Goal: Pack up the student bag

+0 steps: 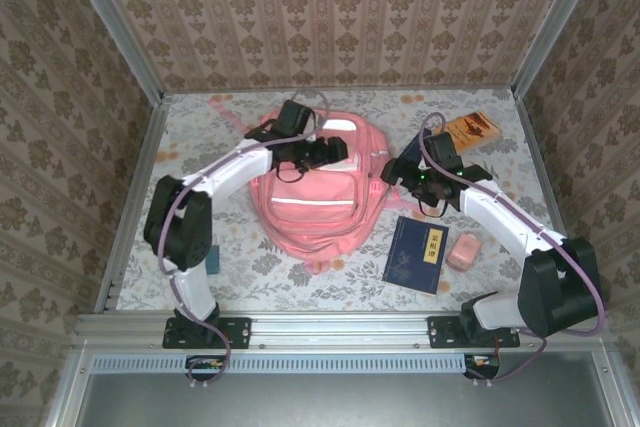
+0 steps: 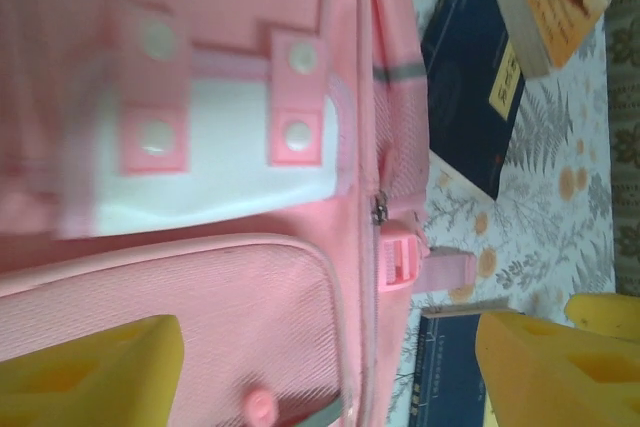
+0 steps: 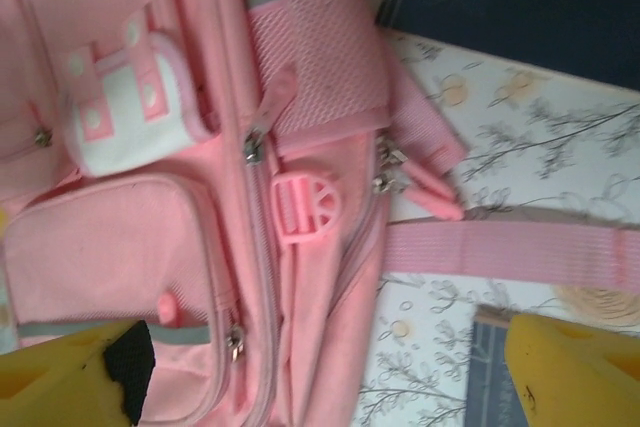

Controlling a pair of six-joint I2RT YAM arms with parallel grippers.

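My left fingers (image 2: 90, 372) are spread wide with nothing between them, hovering over the far end of the student bag (image 1: 305, 202), near its white patch (image 2: 220, 162). Bag lies flat mid-tabletop (image 1: 240, 272), front pockets up. My right fingers (image 3: 570, 372) are also wide and empty, at the bag's right edge over a pink strap (image 3: 500, 247). Right of the bag: dark blue book (image 1: 418, 252), a small pink object (image 1: 463, 250) just beside it, and an orange book (image 1: 473, 129) further back.
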